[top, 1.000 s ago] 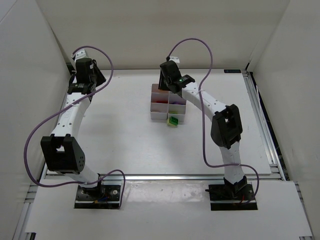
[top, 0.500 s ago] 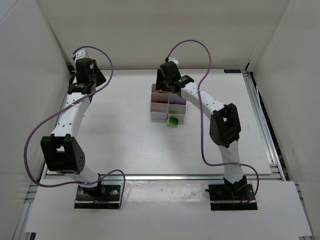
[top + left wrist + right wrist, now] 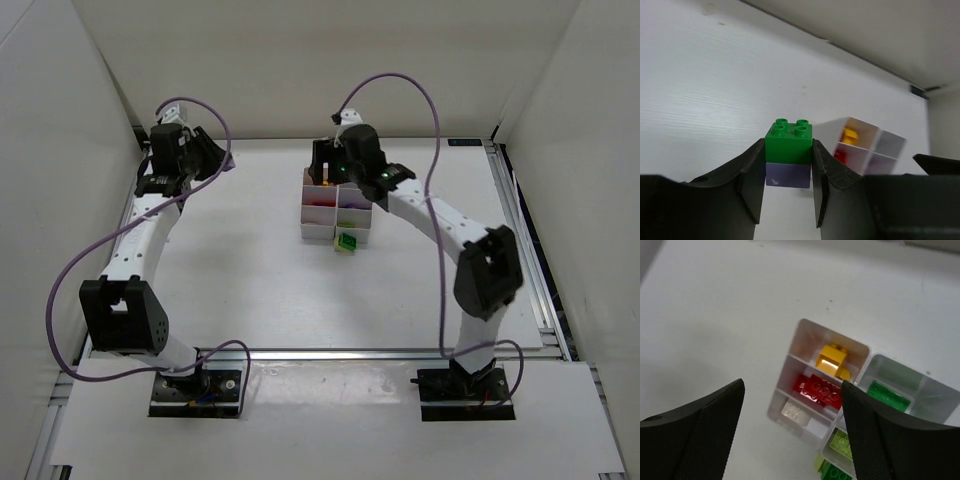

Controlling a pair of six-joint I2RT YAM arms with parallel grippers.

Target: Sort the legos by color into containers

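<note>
My left gripper [image 3: 788, 152] is shut on a green lego [image 3: 789, 141] stacked on a pale purple one [image 3: 788, 175], held above the table left of the containers [image 3: 884, 143]; it shows in the top view as the left gripper [image 3: 208, 160]. My right gripper [image 3: 792, 386] hangs open and empty above the containers [image 3: 782, 400], at their far edge [image 3: 323, 168] in the top view. The cells hold a yellow lego [image 3: 832, 360], a red one [image 3: 821, 388], a pale one [image 3: 795, 412], a green one [image 3: 888, 395] and a lime one [image 3: 842, 442]. Another green lego [image 3: 347, 243] lies on the table against the containers' near side.
The white containers [image 3: 318, 229] stand at the middle back of the white table. White walls close in the left, back and right sides. A metal rail [image 3: 530, 260] runs along the table's right edge. Purple cables loop over both arms.
My right gripper has opened over the containers' far end, and its arm has swung its elbow to the right. My left wrist has turned slightly to the right, still holding its legos.
</note>
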